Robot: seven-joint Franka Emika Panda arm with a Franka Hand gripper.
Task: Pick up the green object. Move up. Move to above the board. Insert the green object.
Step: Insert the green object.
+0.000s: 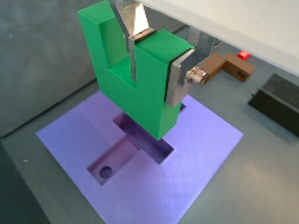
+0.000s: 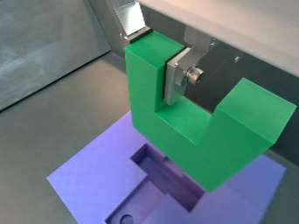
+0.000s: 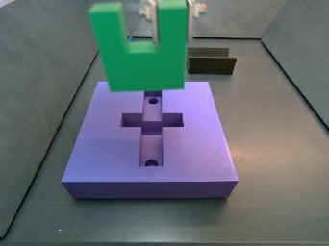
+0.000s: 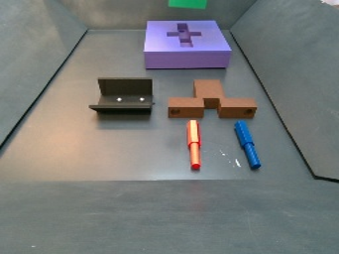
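Your gripper (image 1: 156,63) is clamping one prong of the green object (image 1: 131,74), its fingers (image 1: 177,79) closed against it, and holding it in the air above the board (image 3: 193,159), over the cross-shaped recess (image 3: 152,121). The fixture (image 4: 125,96) is sitting well apart.

A robot test cell is suggested: grey walled tray floor (image 4: 79,139), fixture (image 4: 122,96), sample blocks laid out, gripper (image 1: 155,59) seen above the board (image 3: 152,144)
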